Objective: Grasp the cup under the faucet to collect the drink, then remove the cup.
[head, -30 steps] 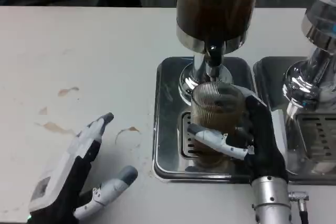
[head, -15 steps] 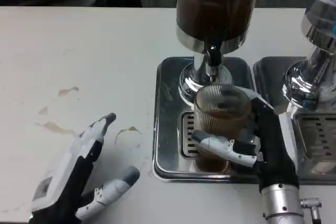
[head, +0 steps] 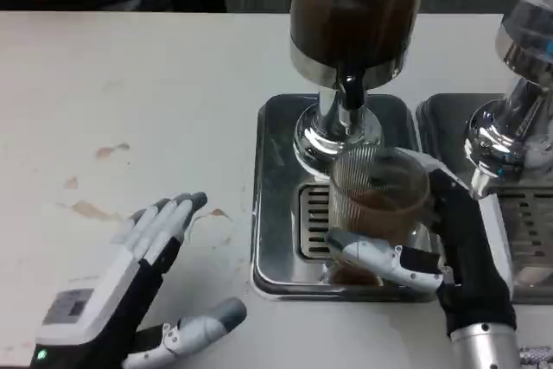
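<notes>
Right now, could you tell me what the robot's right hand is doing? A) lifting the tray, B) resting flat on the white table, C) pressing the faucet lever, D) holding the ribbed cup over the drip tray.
D: the right hand wraps its fingers around the ribbed cup, which holds brown drink over the metal drip tray below the faucet.
</notes>
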